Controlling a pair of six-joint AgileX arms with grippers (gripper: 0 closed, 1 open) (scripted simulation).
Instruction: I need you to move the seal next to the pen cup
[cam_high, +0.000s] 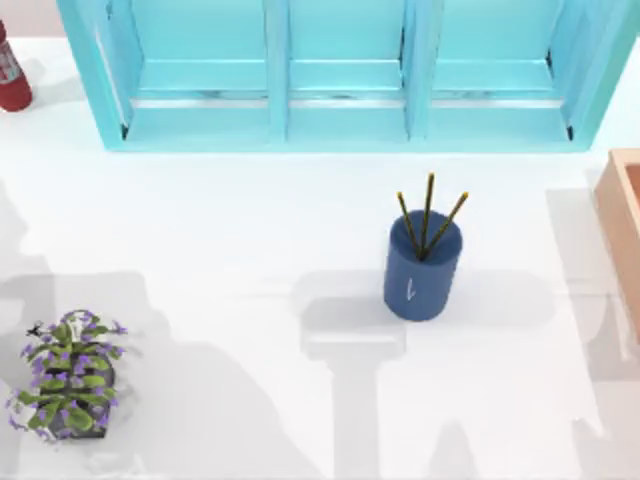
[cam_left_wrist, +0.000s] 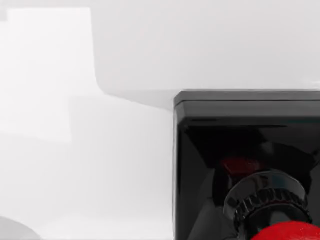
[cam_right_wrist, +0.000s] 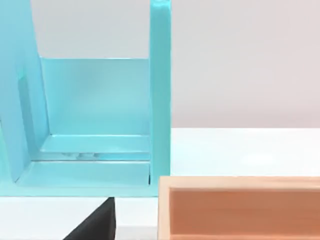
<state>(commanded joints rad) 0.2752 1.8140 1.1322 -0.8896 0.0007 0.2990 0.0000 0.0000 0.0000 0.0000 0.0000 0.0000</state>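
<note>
Scanning the top view from its left: a red bottle-like object (cam_high: 10, 70) is cut by the far-left edge, and a purple-flowered potted plant (cam_high: 68, 385) is set near the left front corner, well apart from anything the task needs. A turquoise shelf unit (cam_high: 345, 75) is spread across the back, and the white table (cam_high: 220, 260) is left bare in front of it. Right of centre the pen cup (cam_high: 422, 270) is seen upright, three pencils fanned out of it (white mark facing the camera), with free table all round, so a spot just beside it is judged reachable. A peach tray (cam_high: 625, 225) is cut by the right edge. In the left wrist view the seal (cam_left_wrist: 247, 165) is seen very close, black block base and a sliver of red knob, apparently carried or hovered over by the left arm; whether it is pinched cannot be told. In the right wrist view shelf and tray are faced, so that arm is judged parked; its finger state cannot be told either.
</note>
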